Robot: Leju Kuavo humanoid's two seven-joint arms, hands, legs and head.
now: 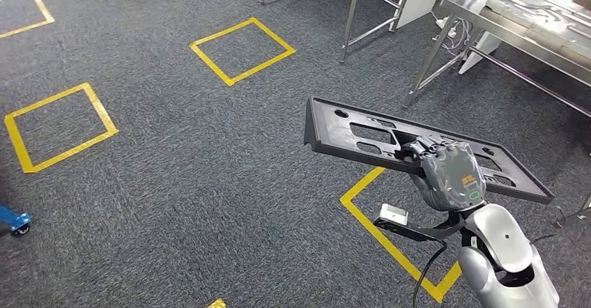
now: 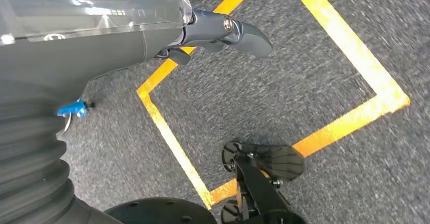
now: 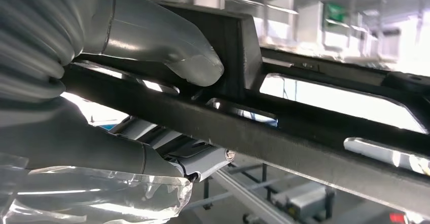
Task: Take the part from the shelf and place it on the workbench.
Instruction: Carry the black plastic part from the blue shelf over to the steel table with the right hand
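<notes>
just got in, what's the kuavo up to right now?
It's carrying the part. The right hand grips a long black slotted panel, holding it in the air above the grey carpet with yellow taped squares. The steel workbench stands ahead to the right, so the part isn't placed yet. The left hand hangs over the floor, holding nothing.

Dark grey carpet floor (image 1: 174,182) with yellow tape squares (image 1: 242,50). Stainless steel workbench (image 1: 512,26) top right, metal frame legs (image 1: 352,15) beside it, white cabinet behind.
</notes>
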